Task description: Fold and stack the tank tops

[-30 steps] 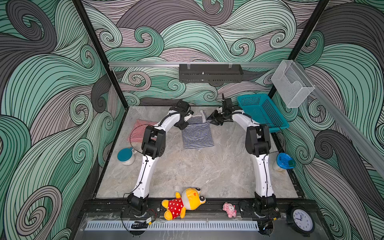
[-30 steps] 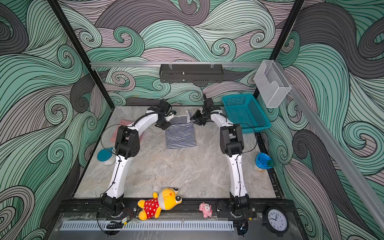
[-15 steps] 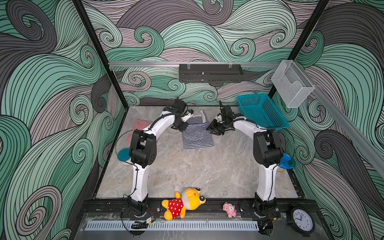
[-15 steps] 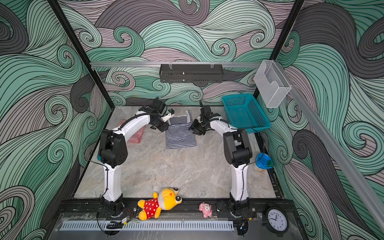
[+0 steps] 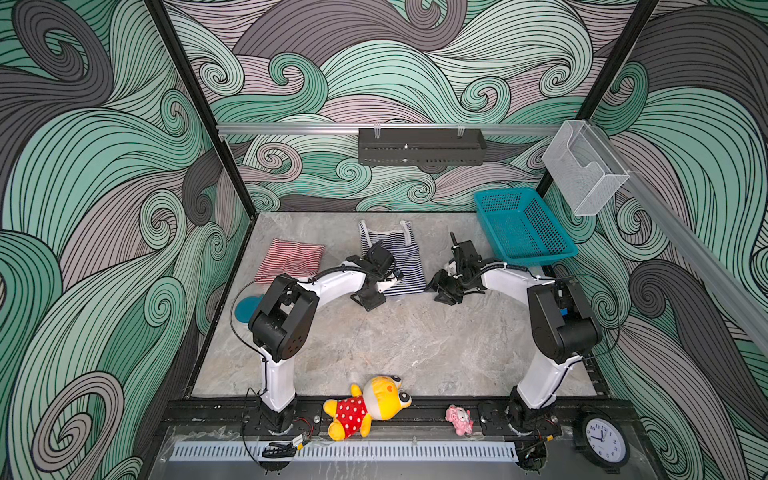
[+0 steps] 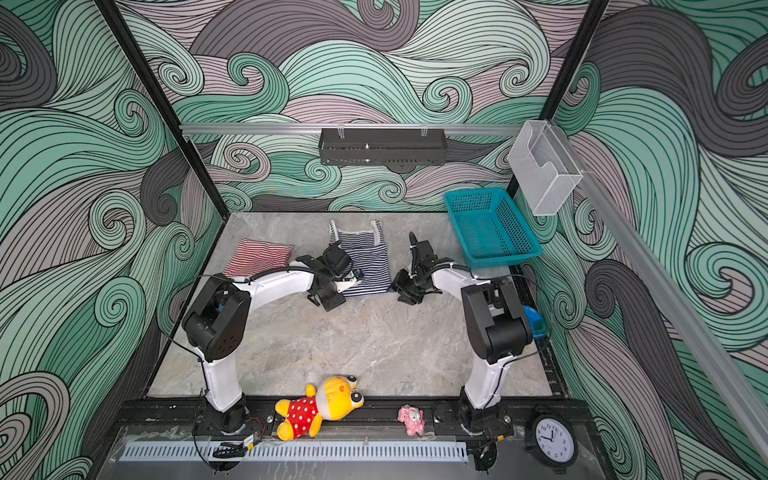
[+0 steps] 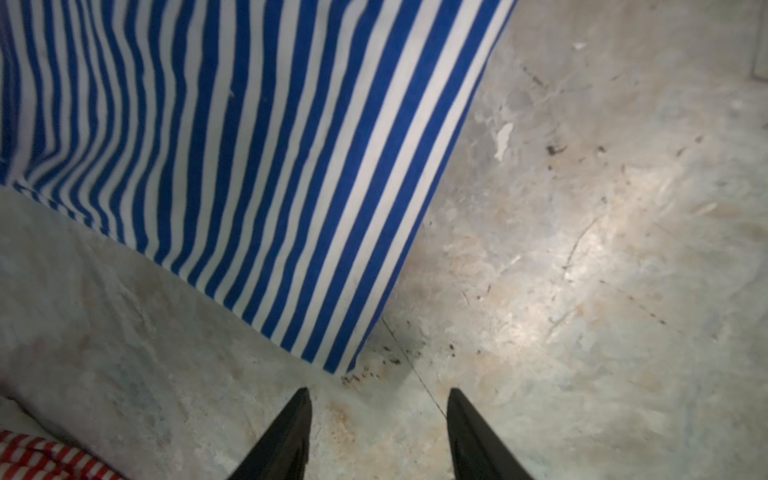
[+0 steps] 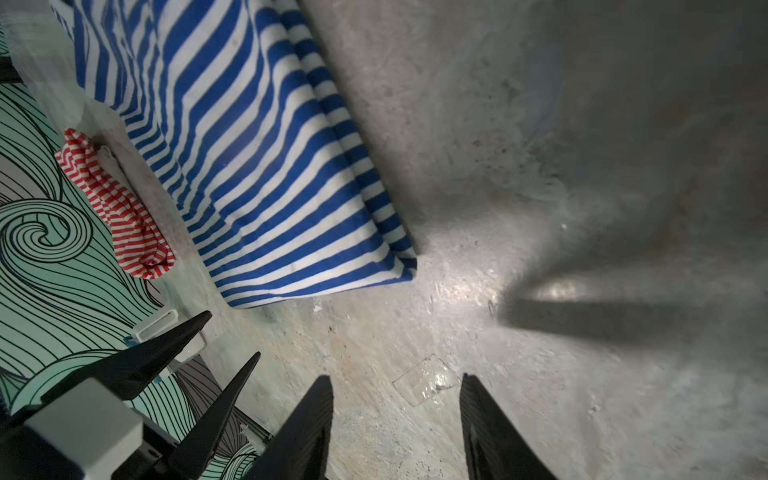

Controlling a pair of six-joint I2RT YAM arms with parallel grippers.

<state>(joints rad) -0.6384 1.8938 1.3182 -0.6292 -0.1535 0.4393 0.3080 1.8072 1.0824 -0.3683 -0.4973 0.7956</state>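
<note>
Navy-and-white striped knit tank top (image 5: 409, 266) lies flat on the grey marbled bench (image 5: 395, 345), straps toward 12 o'clock. Left jaws stand apart and empty just off its 7 o'clock corner. Right jaws stand likewise at 4 o'clock. The folded red-and-white striped tank top (image 5: 291, 259) lies apart at 9 o'clock.

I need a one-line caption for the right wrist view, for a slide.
Right gripper, fingers open and empty, above the marble table beside a corner of the navy-and-white tank top.
</note>
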